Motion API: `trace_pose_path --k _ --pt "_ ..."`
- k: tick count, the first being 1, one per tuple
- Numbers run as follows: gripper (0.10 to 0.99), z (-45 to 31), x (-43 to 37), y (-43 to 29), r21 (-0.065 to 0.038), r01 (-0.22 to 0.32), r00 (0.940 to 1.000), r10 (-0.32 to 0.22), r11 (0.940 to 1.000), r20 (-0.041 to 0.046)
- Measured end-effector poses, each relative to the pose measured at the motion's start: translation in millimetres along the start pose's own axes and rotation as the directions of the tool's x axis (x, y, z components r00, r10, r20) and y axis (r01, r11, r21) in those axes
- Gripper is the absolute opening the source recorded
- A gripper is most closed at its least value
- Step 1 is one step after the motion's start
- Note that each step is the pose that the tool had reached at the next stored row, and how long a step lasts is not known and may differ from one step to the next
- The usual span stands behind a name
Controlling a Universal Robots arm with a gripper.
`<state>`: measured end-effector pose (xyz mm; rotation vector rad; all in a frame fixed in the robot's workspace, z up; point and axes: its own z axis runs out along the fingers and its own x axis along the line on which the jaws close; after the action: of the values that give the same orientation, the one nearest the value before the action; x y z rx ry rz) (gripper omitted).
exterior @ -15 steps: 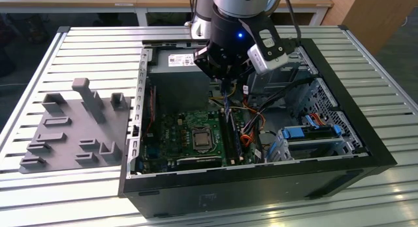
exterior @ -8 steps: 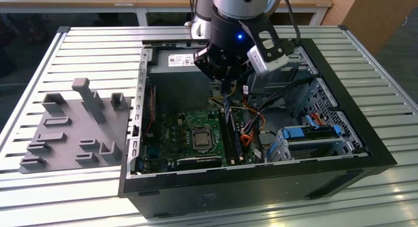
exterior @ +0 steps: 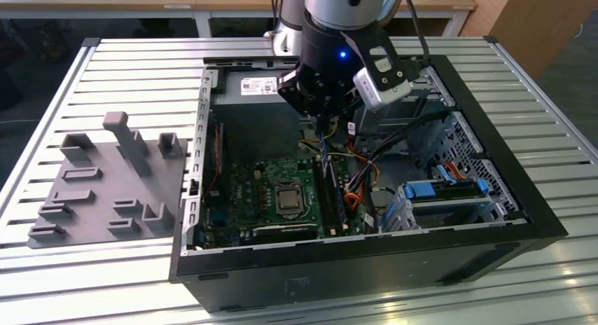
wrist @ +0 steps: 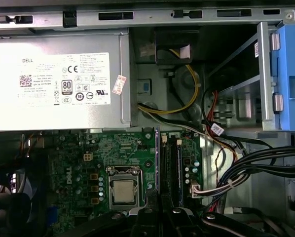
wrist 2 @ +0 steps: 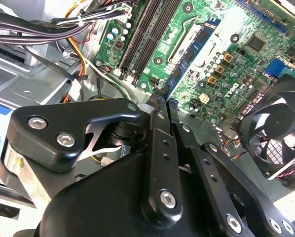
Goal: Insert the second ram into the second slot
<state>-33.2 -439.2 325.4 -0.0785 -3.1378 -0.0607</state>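
Observation:
My gripper (exterior: 323, 123) hangs inside the open computer case (exterior: 523, 199), above the motherboard. Its fingers are shut on the second ram (exterior: 324, 155), a thin dark blue stick pointing down from the fingertips. In the second wrist view the gripper (wrist 2: 160, 98) holds the ram (wrist 2: 189, 54), which stretches away over the green board. In the first wrist view the ram (wrist: 157, 163) appears edge-on as a thin line rising from the gripper (wrist: 160, 211). It sits just beside the long dark memory slots (wrist: 171, 168) (wrist 2: 150, 34) (exterior: 334, 199). The stick is above the board, not seated.
The power supply (wrist: 58, 79) fills the case's far end. The processor socket (wrist: 124, 190) lies beside the slots, a fan (wrist 2: 276, 128) further off. Cable bundles (wrist: 231, 173) and blue drive brackets (exterior: 449, 188) crowd the other side. A grey fixture plate (exterior: 103, 185) lies outside on the exterior view's left.

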Motion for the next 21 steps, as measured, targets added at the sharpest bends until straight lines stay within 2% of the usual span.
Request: trace_pose_path --k 21 --pt "0.137 5.6 0.0 -0.2 0.000 0.000 1.0000 0.000 1.0000 0.0000"
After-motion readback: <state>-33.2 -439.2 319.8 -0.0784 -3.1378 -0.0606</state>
